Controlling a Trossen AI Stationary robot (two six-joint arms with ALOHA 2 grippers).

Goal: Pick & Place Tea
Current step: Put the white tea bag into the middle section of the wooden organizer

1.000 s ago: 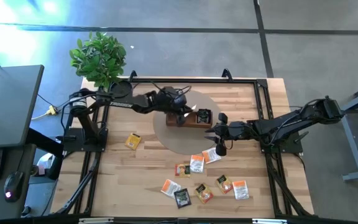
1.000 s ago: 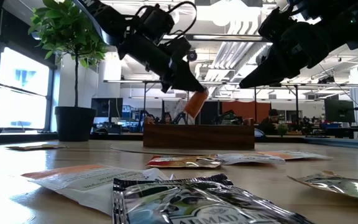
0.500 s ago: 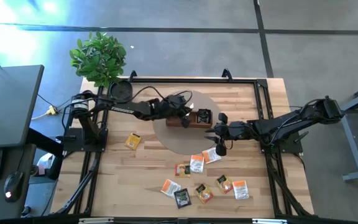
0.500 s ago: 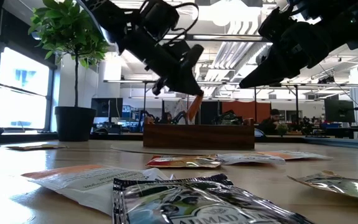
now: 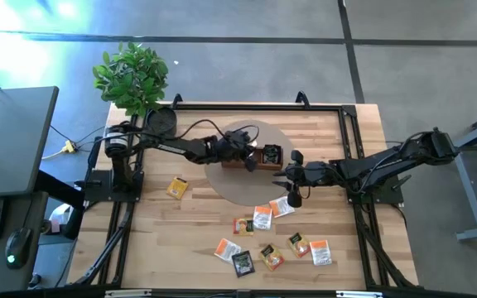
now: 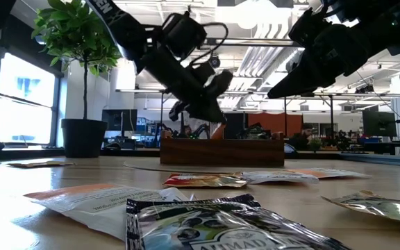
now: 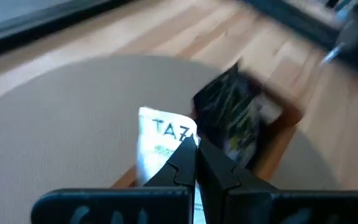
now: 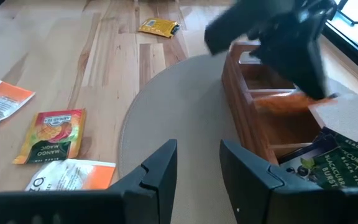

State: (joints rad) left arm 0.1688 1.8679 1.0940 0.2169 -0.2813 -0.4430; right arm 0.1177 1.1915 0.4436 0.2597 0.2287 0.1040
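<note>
Nearest the camera's edge of the table, at about six o'clock in the overhead view, loose tea packets point(image 5: 267, 240) are lying flat and scattered on the wood, one black, the rest white-and-orange or red-and-yellow. A single yellow packet point(image 5: 177, 187) is sitting apart at nine o'clock. They are looking thin, light and crinkly, with slick foil faces, so a pinch across one free edge or corner should be serving best; a packet flat on the table gives the fingers little to bite on.

Farther in, the right gripper point(image 5: 292, 189) is hanging over the round mat point(image 5: 237, 187) at about three o'clock of the table's centre, its jaws standing apart and holding nothing.

Beyond it, near the middle of the mat, the wooden tray point(image 5: 262, 166) is already holding a black packet point(image 8: 337, 163) in one end compartment. The left gripper point(image 7: 196, 146) is reaching down into the tray, jaws pinched closed on a white-and-orange packet point(image 7: 161, 146), which is apparently going in edge-first and upright, though the blur is leaving its exact compartment uncertain. A limp packet like this may be buckling against the divider unless it is lowered straight.
</note>
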